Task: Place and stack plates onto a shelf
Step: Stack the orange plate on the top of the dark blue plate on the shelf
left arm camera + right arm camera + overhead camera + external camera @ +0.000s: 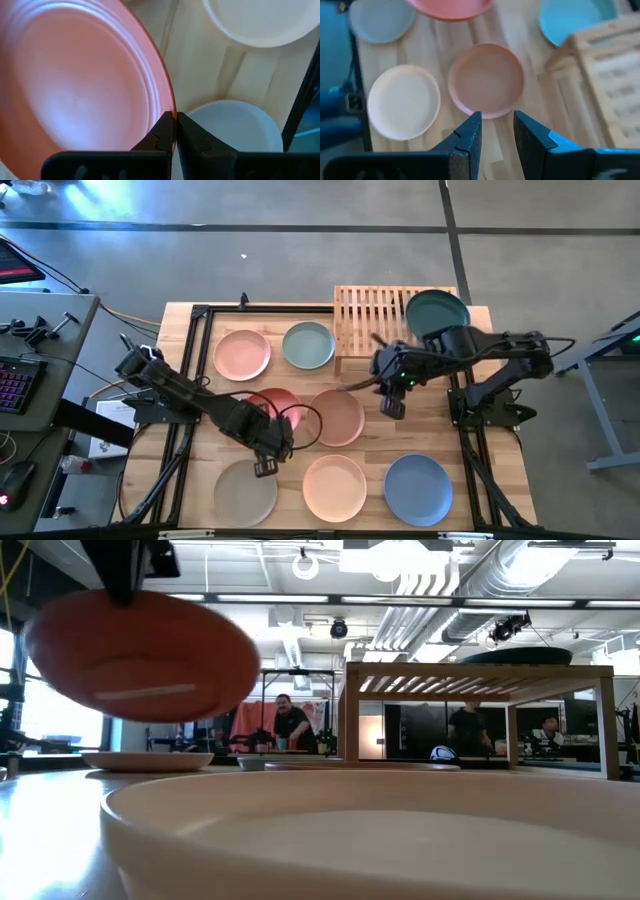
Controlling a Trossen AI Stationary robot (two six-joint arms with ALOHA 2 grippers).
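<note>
Rust red plate [75, 95], lifted for shelving.
Left gripper [175, 131] pinches its rim, apparently clear of the table; right gripper [495, 131], fingers parted, empty, near the shelf [370, 315] bearing the dark teal plate [437, 313].

The floor [300, 240] around the table is smooth grey concrete, crossed by dark seams. A grey side desk [40, 360] stands to the left, carrying a backlit keyboard [12, 385] and cables. A dark metal stand [610, 370] sits at the right edge. Across the table, the room is an open workspace. The ceiling [420, 580] has exposed white ducts and strip lights. Bright windows [50, 710] show at the left. Three persons [290, 725] are visible at far workstations.
</note>
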